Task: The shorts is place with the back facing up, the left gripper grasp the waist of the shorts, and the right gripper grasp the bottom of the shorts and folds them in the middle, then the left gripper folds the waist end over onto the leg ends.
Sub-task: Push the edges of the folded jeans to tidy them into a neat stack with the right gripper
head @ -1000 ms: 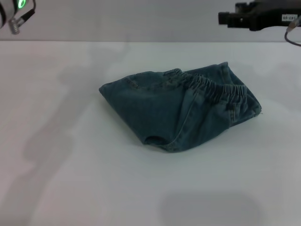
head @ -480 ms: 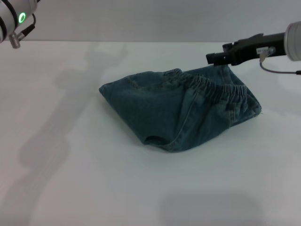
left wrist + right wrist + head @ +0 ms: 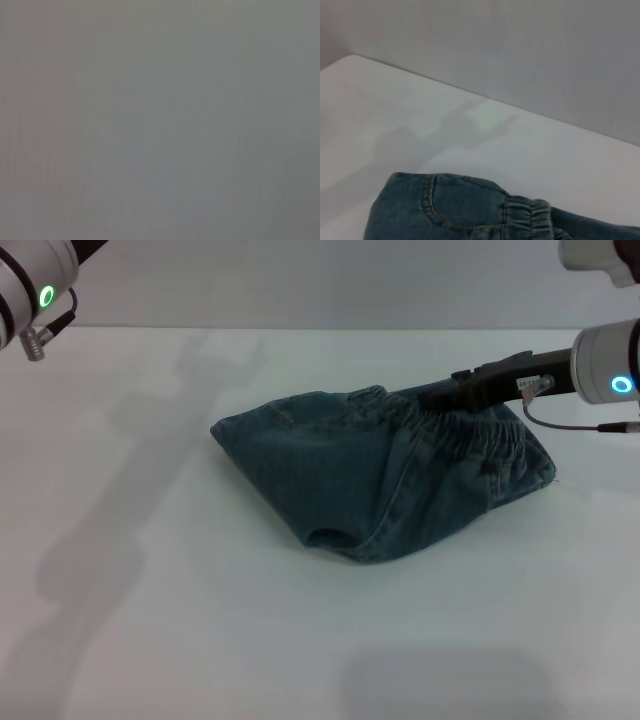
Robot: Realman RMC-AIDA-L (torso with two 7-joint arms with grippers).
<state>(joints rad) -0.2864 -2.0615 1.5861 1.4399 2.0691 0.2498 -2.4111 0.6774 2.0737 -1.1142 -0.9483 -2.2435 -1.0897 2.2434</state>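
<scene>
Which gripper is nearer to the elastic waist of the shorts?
The right. The right gripper is at the waist of the shorts; the left gripper's arm shows only at the far left corner.

No text can be read — the small white label (image 3: 532,386) on the right gripper (image 3: 440,398) shows marks too small to decipher.

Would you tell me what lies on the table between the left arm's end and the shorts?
Nothing but bare white table, crossed by the arm's shadow, in the head view. The left arm sits at the far left corner; the shorts lie mid-table.
</scene>
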